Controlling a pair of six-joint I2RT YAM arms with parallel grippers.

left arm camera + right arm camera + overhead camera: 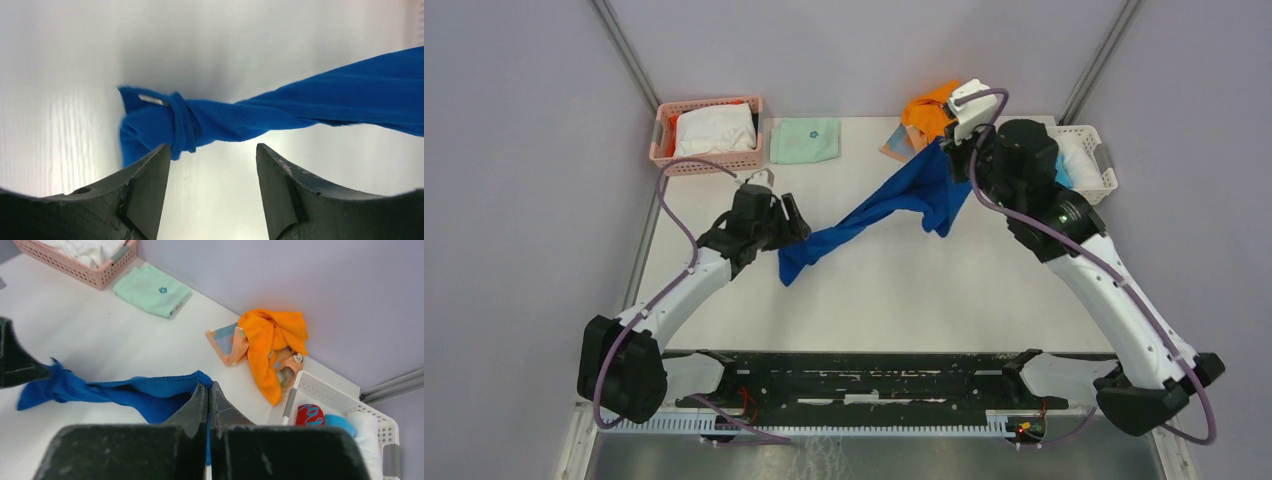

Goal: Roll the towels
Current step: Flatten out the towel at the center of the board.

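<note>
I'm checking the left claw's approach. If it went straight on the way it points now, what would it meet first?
Most likely the bunched end of the royal blue cloth towel, just ahead of the open left claw. Depth is unclear; the white table lies behind it.

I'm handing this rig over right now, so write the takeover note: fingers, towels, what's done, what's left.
Right gripper: fingers shut on an edge of the blue towel, holding it up at the far right.
Left gripper: open, fingers at the towel's bunched other end, not clamped.
Orange towel: heaped on the peach patterned towel, beside the white basket.
Done: none of the three is rolled.
Left: spread and roll all three, probably the blue one first.
</note>
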